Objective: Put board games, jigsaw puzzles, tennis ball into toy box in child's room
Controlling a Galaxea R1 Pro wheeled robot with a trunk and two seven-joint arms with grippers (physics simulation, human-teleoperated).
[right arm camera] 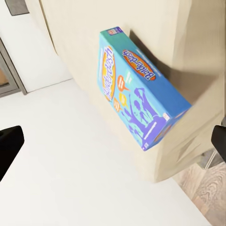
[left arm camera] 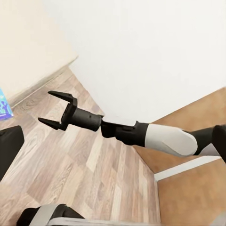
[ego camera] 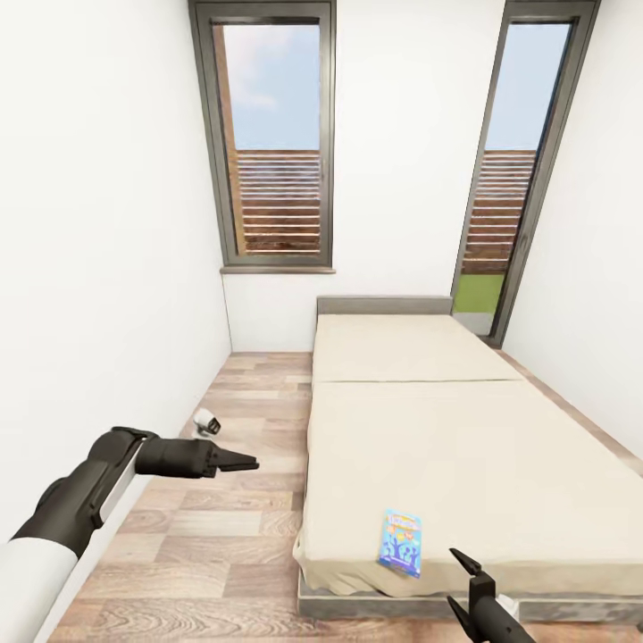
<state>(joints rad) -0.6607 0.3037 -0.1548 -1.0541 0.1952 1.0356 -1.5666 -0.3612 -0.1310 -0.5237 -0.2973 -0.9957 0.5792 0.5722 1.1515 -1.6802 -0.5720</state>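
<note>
The small blue board game [ego camera: 400, 542] lies flat on the bed [ego camera: 464, 446], near the mattress's foot edge, just ahead of the right gripper [ego camera: 460, 582], apart from it. That gripper's jaws stand wide and empty. The left gripper [ego camera: 243, 463] hangs over the wood floor [ego camera: 223, 536], fingers spread wide, holding nothing.

Blue game box [right arm camera: 139, 96] lettering — Balderdash

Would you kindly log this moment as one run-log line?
scene: bed | blue board game at near mattress edge | right gripper open, just short of it | left gripper empty over floor
</note>
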